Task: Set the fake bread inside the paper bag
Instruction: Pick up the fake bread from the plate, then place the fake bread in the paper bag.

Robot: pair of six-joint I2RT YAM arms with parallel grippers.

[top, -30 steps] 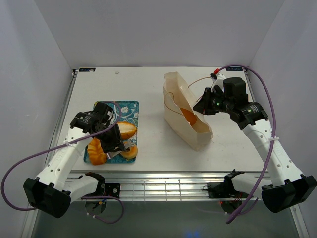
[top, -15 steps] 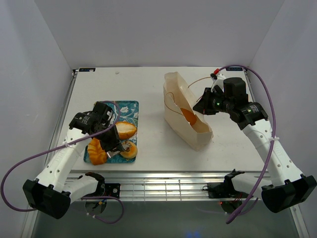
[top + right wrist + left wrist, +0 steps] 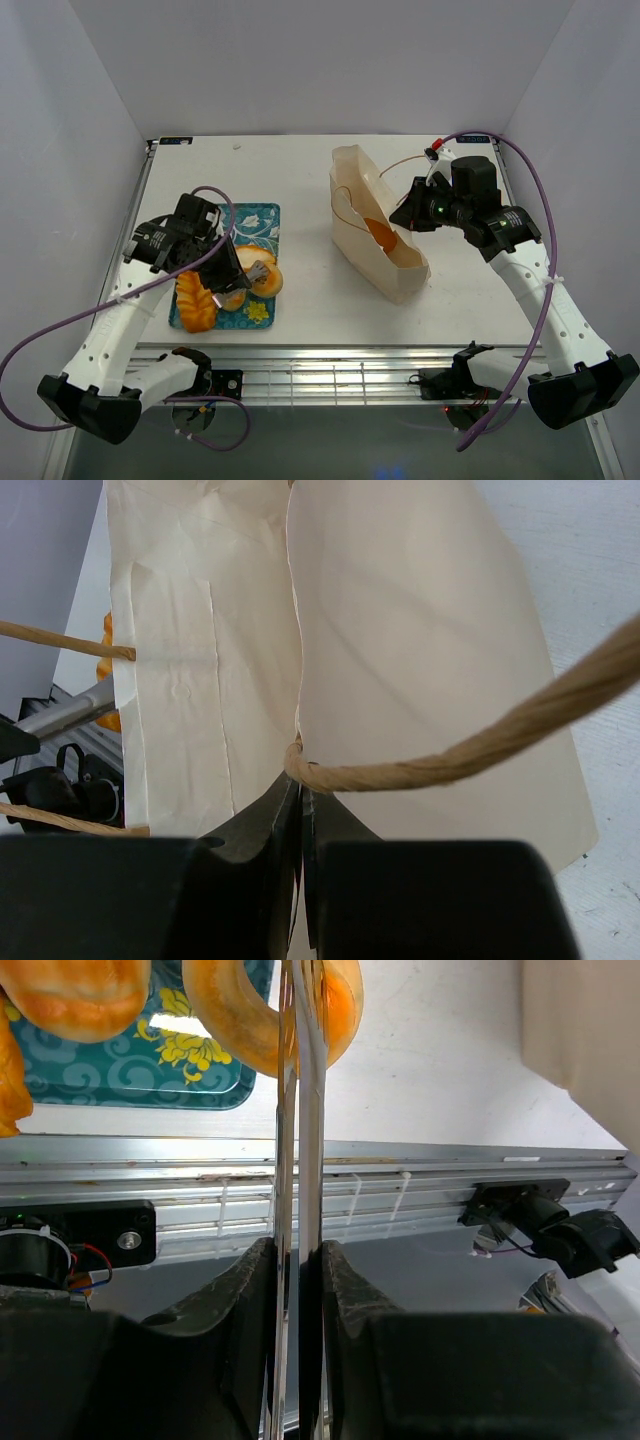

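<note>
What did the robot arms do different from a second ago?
The left gripper closed on the glossy golden-brown ring bagel and seems to have lifted it off the near corner of the teal floral rectangular tray, with the arm drawing up and back. The right gripper still pinches the pale tan paper bag, which hasn't moved.

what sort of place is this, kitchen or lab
Probably a robotics lab cell, not a kitchen: white walls box in the table, the left arm and right arm are bolted to an aluminium rail, and the toy bread, tray and paper bag look like props.
</note>
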